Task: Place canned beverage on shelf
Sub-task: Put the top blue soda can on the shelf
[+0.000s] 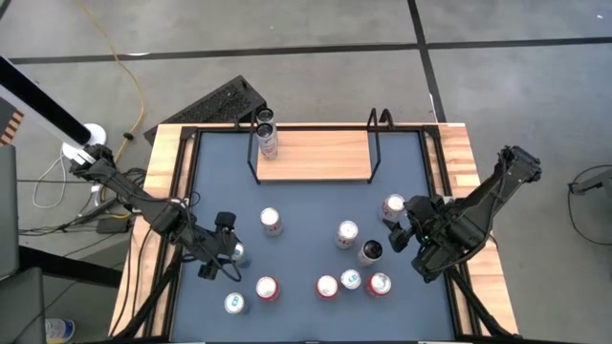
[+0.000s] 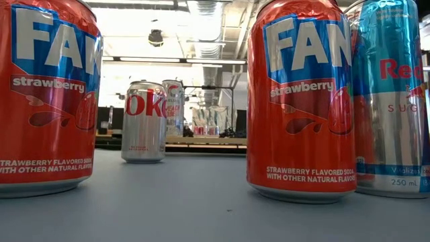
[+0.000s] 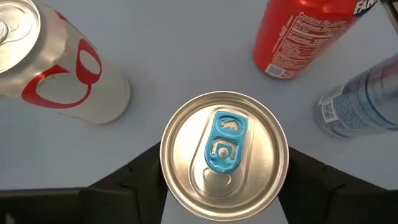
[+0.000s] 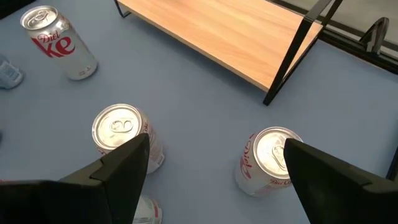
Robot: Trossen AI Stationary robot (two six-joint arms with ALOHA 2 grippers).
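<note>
Reading "FAN… strawberry" on red cans (image 2: 301,101)

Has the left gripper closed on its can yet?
Shut: the left gripper has both fingers pressed against the blue-tabbed can.

My left gripper (image 3: 224,186) has matt black plastic fingers around a can (image 3: 224,149) with a brushed metal lid and glossy blue tab. The shelf (image 1: 314,155) is smooth pale wood with thin black metal rods, above a matt blue-grey table (image 1: 306,258).

Two dark jointed arms; left gripper (image 1: 226,247), right gripper (image 1: 405,229) (fingers matte black).
</note>
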